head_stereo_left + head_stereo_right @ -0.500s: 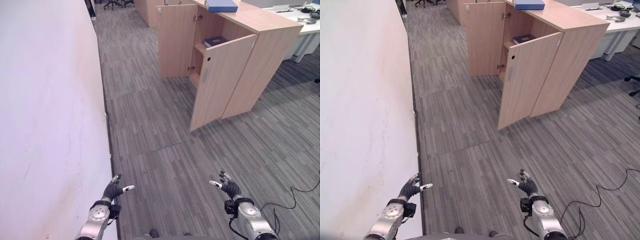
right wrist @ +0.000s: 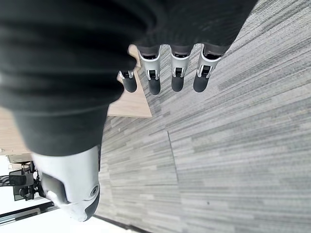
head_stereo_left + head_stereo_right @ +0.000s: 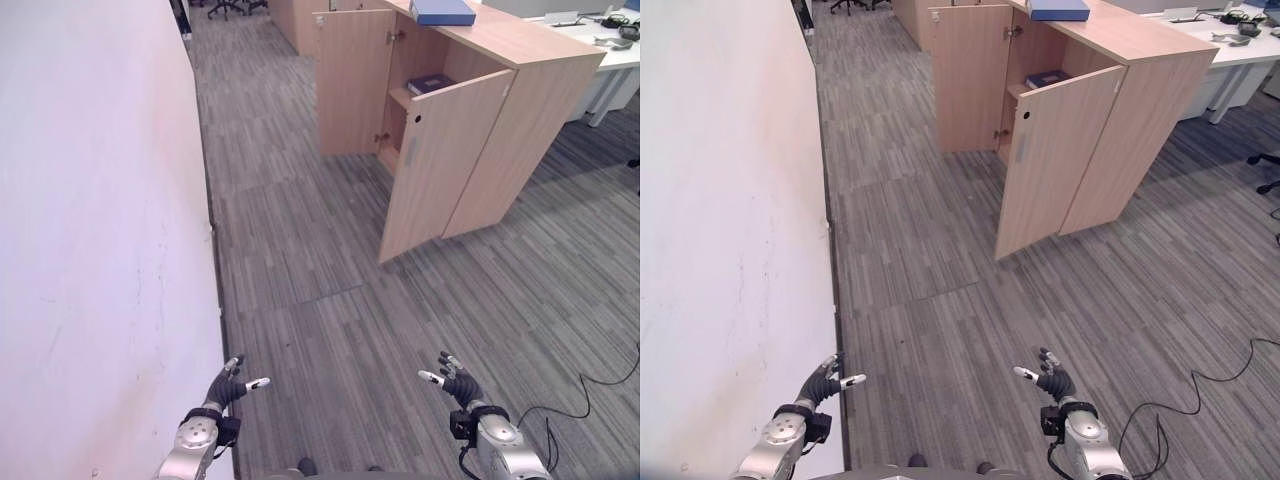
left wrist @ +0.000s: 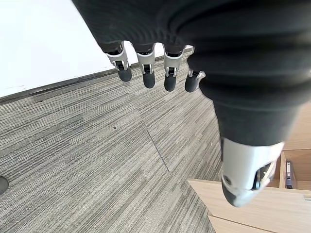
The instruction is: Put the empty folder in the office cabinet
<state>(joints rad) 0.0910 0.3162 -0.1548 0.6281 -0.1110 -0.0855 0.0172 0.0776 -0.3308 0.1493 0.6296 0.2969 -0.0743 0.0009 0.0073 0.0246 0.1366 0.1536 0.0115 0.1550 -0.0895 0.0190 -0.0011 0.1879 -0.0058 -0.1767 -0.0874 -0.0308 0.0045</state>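
A: Where's the folder? 
B: Blue folder (image 3: 442, 11) lies flat on top of the cabinet (image 3: 520, 60), upper right, partly cut off by the frame edge. Both doors hang open; something dark on the inner shelf (image 3: 430, 83), hard to make out.
A: Hands?
B: Left hand (image 3: 228, 384) and right hand (image 3: 458, 380) sit low in the frame, fingers spread, holding nothing.

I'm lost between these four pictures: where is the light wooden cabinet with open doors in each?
Left eye view: light wooden cabinet far ahead, towards the robot's right.
Right eye view: same spot.
Left wrist view: beyond the thumb of the left hand, at.
Right wrist view: behind the fingertips of the right hand, at.
Shared landmark: the grey striped carpet.
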